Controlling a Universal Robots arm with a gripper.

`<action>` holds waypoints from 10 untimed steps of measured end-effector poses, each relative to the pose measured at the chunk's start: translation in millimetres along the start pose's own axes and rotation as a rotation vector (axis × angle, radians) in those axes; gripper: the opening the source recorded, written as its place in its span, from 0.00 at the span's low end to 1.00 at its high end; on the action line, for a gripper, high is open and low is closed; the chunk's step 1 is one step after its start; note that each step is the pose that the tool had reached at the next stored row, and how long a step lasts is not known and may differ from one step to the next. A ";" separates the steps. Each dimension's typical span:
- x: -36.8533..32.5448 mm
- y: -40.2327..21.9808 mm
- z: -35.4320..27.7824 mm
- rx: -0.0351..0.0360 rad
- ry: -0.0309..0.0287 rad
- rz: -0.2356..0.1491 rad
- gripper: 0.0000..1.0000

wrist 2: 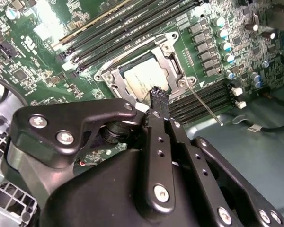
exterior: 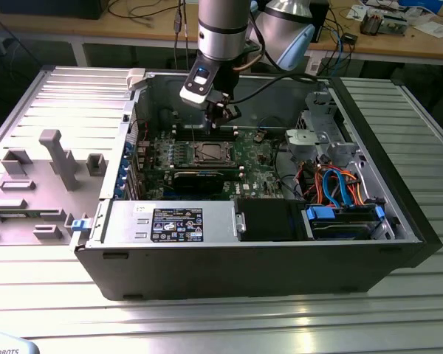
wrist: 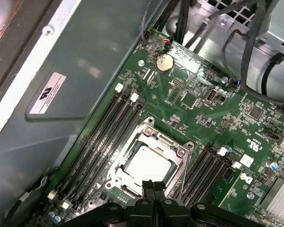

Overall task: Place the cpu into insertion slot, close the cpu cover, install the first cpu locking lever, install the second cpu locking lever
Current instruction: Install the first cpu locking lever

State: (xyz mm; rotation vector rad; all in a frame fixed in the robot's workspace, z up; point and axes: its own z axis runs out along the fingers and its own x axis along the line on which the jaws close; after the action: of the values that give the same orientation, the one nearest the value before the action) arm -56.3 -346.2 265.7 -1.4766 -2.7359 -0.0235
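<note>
gripper (wrist: 154,188): pressed together, pinching nothing, poised at the socket's edge
cpu (wrist: 147,165): seated in the insertion slot (exterior: 210,153), just ahead of the gripper's tip
cpu cover (wrist 2: 173,60): lying flat around the chip
locking lever (wrist 2: 206,106): thin rod jutting out beside the socket, apparently unlatched

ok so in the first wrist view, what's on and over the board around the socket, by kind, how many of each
cpu: 1
cpu cover: 1
coin battery: 1
memory slot banks: 2
gripper: 1
total: 6
</note>
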 end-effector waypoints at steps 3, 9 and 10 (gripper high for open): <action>-0.3 -0.2 0.0 0.0010 0.0000 -0.028 0.11; -0.7 -0.5 0.0 0.0027 -0.0002 -0.075 0.11; -0.8 -0.5 -0.1 0.0034 -0.0002 -0.092 0.11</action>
State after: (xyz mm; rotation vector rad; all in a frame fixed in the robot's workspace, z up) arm -56.4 -347.1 265.8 -1.3492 -2.8002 -0.0209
